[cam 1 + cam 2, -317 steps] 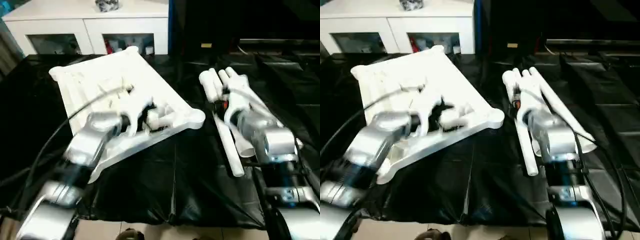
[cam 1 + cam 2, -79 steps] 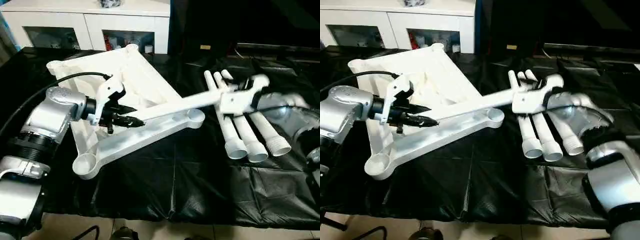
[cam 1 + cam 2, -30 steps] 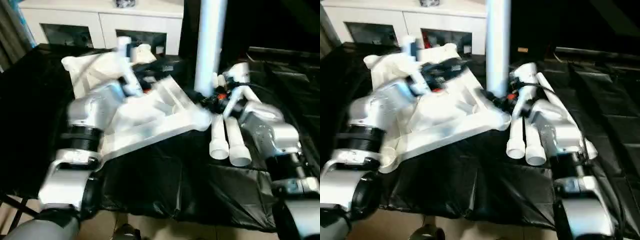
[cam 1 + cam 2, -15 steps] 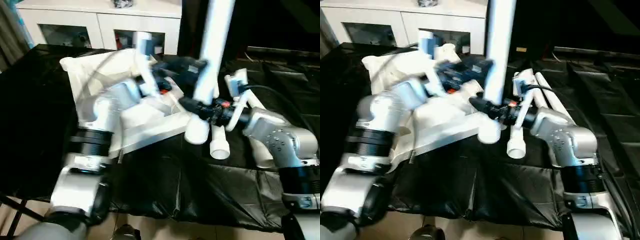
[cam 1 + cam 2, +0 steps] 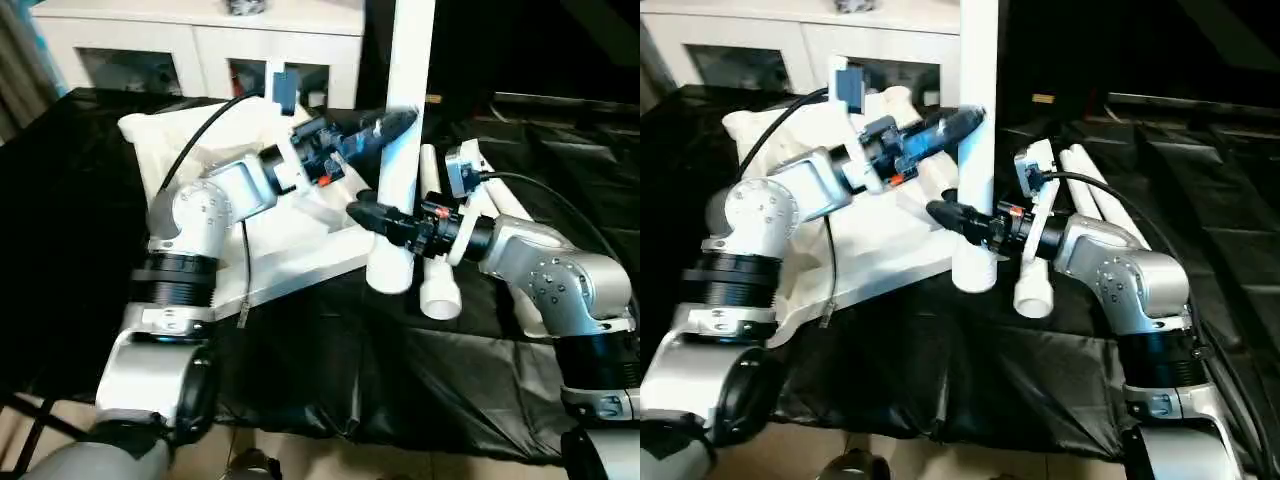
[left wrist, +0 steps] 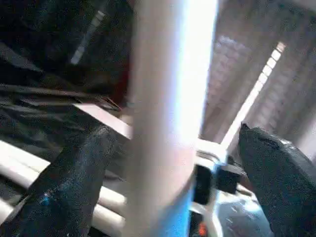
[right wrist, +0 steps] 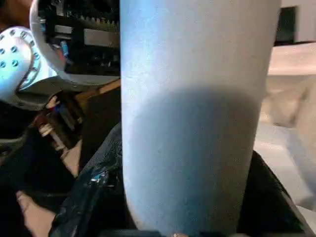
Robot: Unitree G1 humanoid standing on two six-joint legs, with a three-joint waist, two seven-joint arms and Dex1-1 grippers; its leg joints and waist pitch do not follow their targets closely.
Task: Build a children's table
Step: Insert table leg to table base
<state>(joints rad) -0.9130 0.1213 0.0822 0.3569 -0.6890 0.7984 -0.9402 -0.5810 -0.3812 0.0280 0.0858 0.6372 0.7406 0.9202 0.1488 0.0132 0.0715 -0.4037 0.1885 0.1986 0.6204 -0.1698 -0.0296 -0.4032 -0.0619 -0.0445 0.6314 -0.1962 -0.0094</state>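
Right hand grips leg (upright).

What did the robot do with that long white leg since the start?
The right tool picked one leg from the pile by the tabletop and swung it from lying flat to standing upright. It grips the leg near its wide bottom end. The left tool came off the tabletop and now stands open around the leg higher up. The tabletop and the spare legs stayed on the black cloth.

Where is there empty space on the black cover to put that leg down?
Bare black cover lies in front of the tabletop and the lying legs, toward the near edge. It is crowded around the upright leg, between both grippers.
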